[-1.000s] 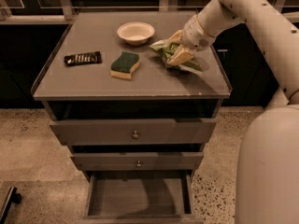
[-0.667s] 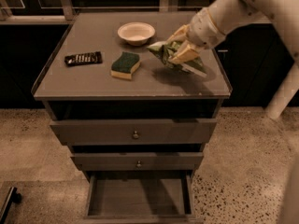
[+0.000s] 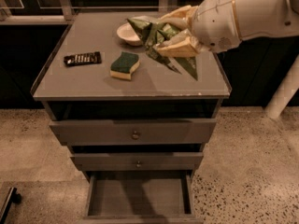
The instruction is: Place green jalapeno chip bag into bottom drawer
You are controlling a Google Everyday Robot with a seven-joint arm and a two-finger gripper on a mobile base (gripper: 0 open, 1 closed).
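My gripper (image 3: 175, 34) is shut on the green jalapeno chip bag (image 3: 159, 43) and holds it in the air above the right half of the cabinet top (image 3: 84, 83). The bag is crumpled, with a long green flap hanging down toward the right. The bottom drawer (image 3: 138, 195) stands pulled open at the foot of the cabinet, its grey floor bare. The arm reaches in from the upper right.
A green-and-yellow sponge (image 3: 124, 65) lies mid-top. A dark bar-shaped packet (image 3: 82, 58) lies at the left. A white bowl (image 3: 128, 31) sits at the back, partly behind the bag. Two knobbed drawers (image 3: 135, 134) are shut above the open one. Speckled floor lies around.
The bag has been lifted off the cabinet top and carried up and toward the front with the gripper. The arm now fills more of the upper right.
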